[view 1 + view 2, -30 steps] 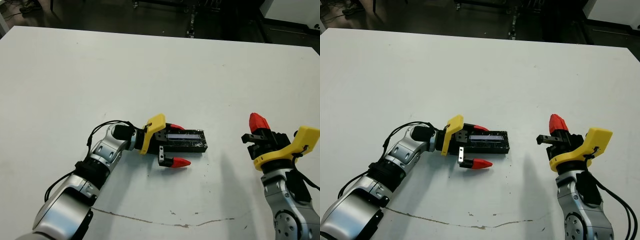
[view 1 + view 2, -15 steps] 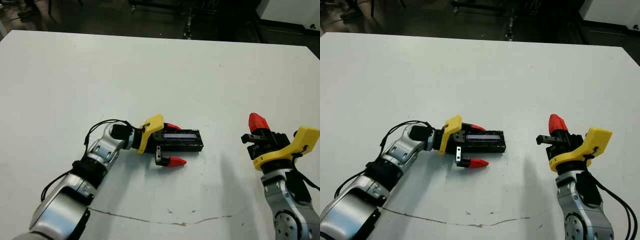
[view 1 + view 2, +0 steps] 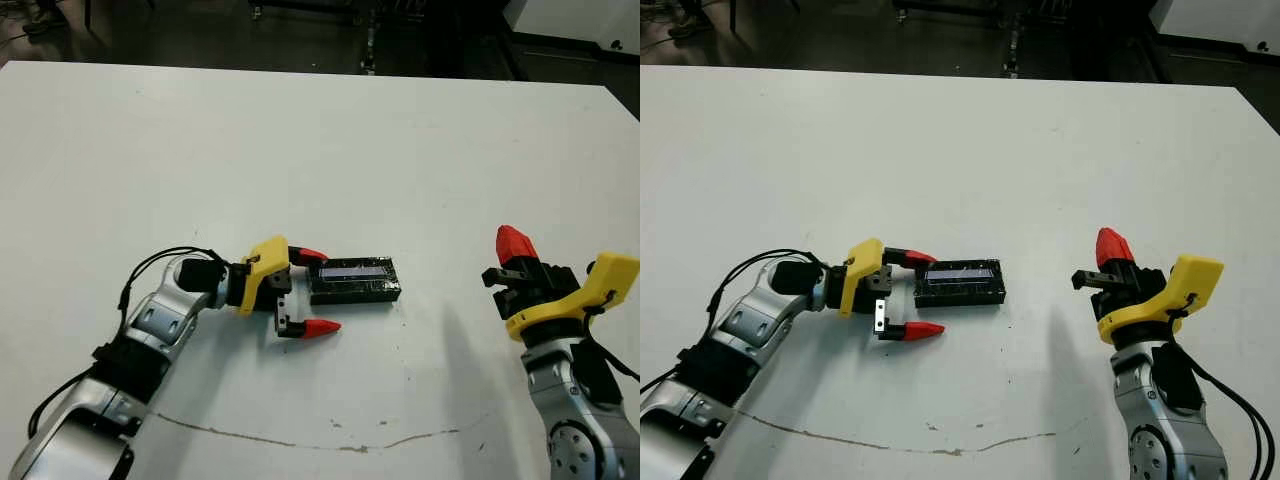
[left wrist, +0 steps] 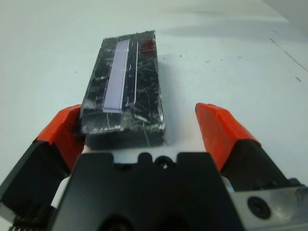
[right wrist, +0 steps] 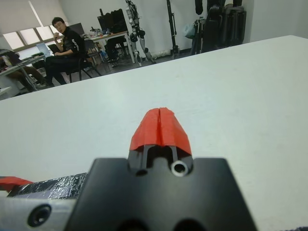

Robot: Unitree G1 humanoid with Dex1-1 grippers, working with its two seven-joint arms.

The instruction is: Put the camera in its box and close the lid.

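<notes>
While the left end effector [image 3: 312,291] lies low on the white desk [image 3: 300,150] with its two red-tipped fingers [image 3: 322,327] spread apart and nothing gripped between them, the black glossy rectangular lid with a pale grey-lilac strip along its top [image 3: 354,280] sits flat on the desk, extending beyond those fingertips. In the left wrist view the near end of the lid lies between the spread fingers, close beside one of them, though actual contact cannot be made out. The lid covers whatever is beneath it, so neither the tray nor the camera bar shows. No brand, label or readable writing appears on the lid or its strip; only pale scuffs and reflections cross the glossy black. The right end effector [image 3: 513,243] is raised off the desk, well apart from the lid on the right side, its red tips pressed together and holding nothing. Beyond the desk, in the right wrist view, a seated person [image 5: 65,50] is at another table.
</notes>
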